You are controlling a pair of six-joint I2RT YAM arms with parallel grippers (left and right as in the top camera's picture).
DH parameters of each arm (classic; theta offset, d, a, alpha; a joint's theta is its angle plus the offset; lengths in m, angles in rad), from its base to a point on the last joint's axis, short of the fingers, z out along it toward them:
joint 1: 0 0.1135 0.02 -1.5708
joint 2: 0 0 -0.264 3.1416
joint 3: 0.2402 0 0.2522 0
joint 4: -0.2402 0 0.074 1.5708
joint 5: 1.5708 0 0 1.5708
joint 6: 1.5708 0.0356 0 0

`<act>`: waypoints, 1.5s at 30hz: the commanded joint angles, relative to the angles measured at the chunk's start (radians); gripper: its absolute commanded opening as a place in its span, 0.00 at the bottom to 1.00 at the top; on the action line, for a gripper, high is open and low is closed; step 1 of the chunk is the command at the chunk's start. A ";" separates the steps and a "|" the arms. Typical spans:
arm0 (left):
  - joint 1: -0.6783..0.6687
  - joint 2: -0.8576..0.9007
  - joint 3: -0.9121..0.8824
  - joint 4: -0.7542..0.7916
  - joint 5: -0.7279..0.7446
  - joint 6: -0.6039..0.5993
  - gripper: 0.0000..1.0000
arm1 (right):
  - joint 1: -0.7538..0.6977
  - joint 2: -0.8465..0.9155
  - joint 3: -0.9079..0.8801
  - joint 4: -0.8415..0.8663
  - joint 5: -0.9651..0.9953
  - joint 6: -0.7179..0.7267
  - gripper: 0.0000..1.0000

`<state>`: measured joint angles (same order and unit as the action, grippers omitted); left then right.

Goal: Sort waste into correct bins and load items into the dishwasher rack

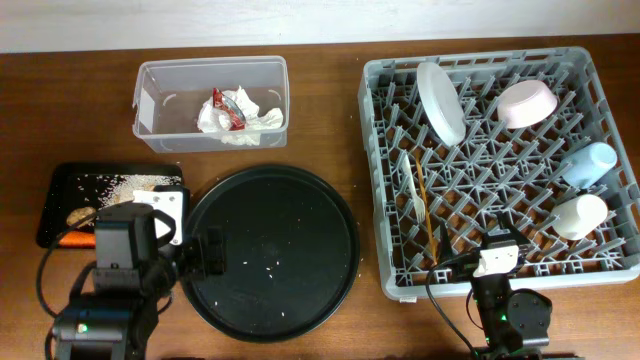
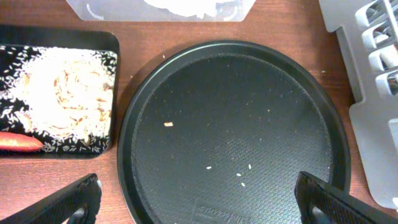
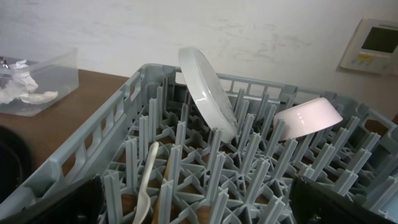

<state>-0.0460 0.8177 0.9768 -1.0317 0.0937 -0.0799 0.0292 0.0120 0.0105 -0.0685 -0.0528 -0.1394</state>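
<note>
The clear tub (image 1: 160,110) holds the white napkin (image 1: 250,122) and the red-and-white wrapper (image 1: 226,106). The shallow black tray (image 1: 60,190) holds grain scraps (image 2: 62,93), brown lumps (image 1: 80,215) and the carrot (image 2: 18,142). The grey rack (image 1: 372,180) holds the plate (image 1: 440,100), pink bowl (image 1: 527,103), blue cup (image 1: 588,163), white cup (image 1: 580,215), fork (image 3: 148,180) and chopsticks (image 1: 426,215). My left gripper (image 2: 205,205) is open and empty over the round tray's near edge. My right gripper (image 3: 199,208) is open and empty over the rack's front edge.
The large round black tray (image 1: 270,230) lies between the shallow black tray and the rack, with a few stray grains on it. The tub stands at the back left near the wall. Bare wood table shows between these things.
</note>
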 commanded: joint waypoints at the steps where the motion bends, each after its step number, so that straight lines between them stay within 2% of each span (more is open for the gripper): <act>1: -0.006 -0.157 -0.054 -0.002 -0.016 -0.008 1.00 | -0.003 -0.008 -0.005 -0.006 -0.006 -0.006 0.98; 3: -0.006 -0.261 -0.122 0.022 -0.053 0.006 0.99 | -0.003 -0.008 -0.005 -0.006 -0.006 -0.006 0.98; 5: -0.005 -0.383 -0.252 0.186 -0.058 0.030 0.99 | -0.003 -0.008 -0.005 -0.006 -0.006 -0.006 0.98; 9: -0.005 -0.575 -0.538 0.565 -0.057 0.151 0.99 | -0.003 -0.008 -0.005 -0.006 -0.006 -0.006 0.98; 12: 0.023 -0.727 -0.732 0.831 -0.056 0.149 0.99 | -0.003 -0.008 -0.005 -0.006 -0.006 -0.006 0.98; 15: 0.025 -0.812 -0.856 0.996 -0.056 0.149 0.99 | -0.003 -0.008 -0.005 -0.006 -0.006 -0.006 0.98; 18: 0.025 -0.813 -0.956 1.184 -0.057 0.150 0.99 | -0.003 -0.008 -0.005 -0.006 -0.006 -0.006 0.98; 20: 0.025 -0.813 -0.969 1.151 -0.076 0.150 0.99 | -0.003 -0.008 -0.005 -0.006 -0.006 -0.006 0.98; 23: 0.025 -0.813 -0.969 0.951 -0.097 0.147 0.99 | -0.003 -0.008 -0.005 -0.006 -0.006 -0.006 0.98; 45: 0.025 -0.813 -0.968 0.948 -0.094 0.145 0.99 | -0.003 -0.008 -0.005 -0.006 -0.006 -0.006 0.98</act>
<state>-0.0257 0.0109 0.0135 -0.0795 0.0101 0.0540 0.0292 0.0101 0.0105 -0.0685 -0.0528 -0.1394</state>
